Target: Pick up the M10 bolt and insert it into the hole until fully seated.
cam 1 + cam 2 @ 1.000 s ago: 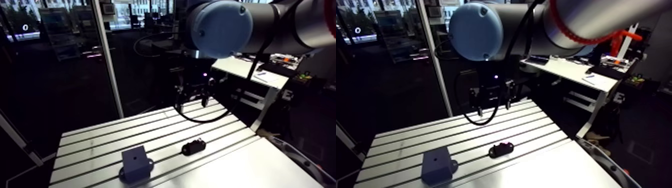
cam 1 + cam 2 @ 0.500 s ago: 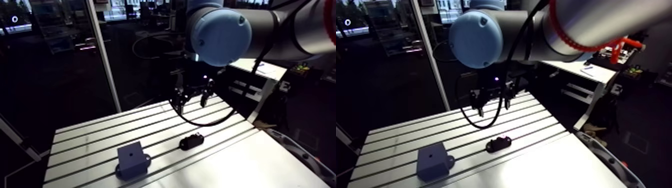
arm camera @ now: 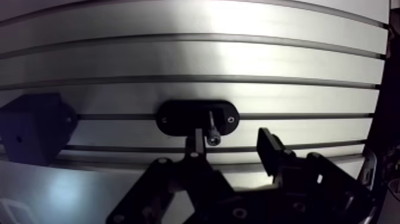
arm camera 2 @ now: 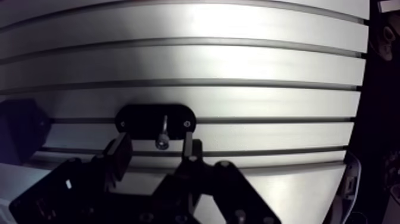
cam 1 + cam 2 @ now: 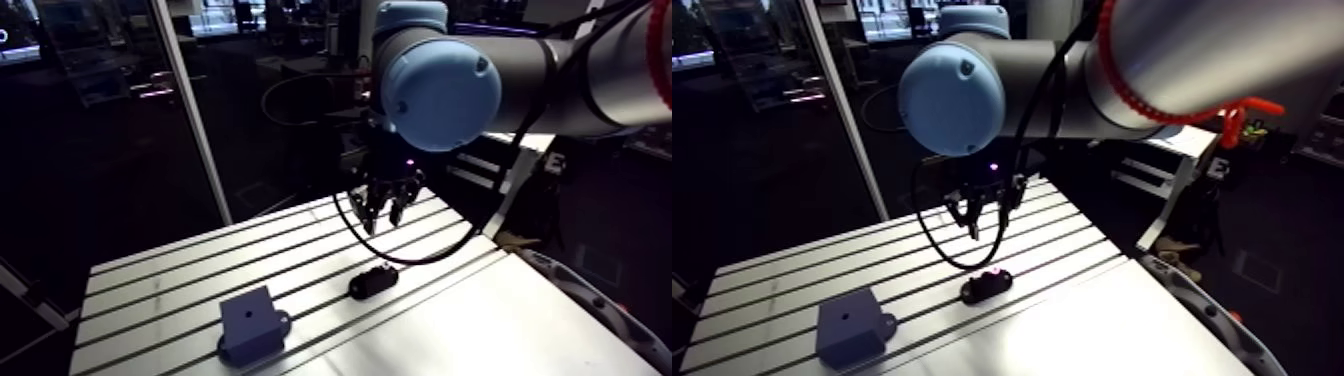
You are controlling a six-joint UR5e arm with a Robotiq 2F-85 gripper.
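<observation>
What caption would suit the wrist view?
Open pincer poised above a bolt on a black oval holder on the slotted table.

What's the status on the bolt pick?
Gripper open, empty, above the table. M10 bolt standing in black holder below it. Block with hole off to the side. Nothing in the way.

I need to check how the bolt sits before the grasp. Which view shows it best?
The wrist view: the bolt shows plainly, standing in its black holder just ahead of the open gripper. The arm views show only the holder as a small dark shape; the bolt itself cannot be made out there.
</observation>
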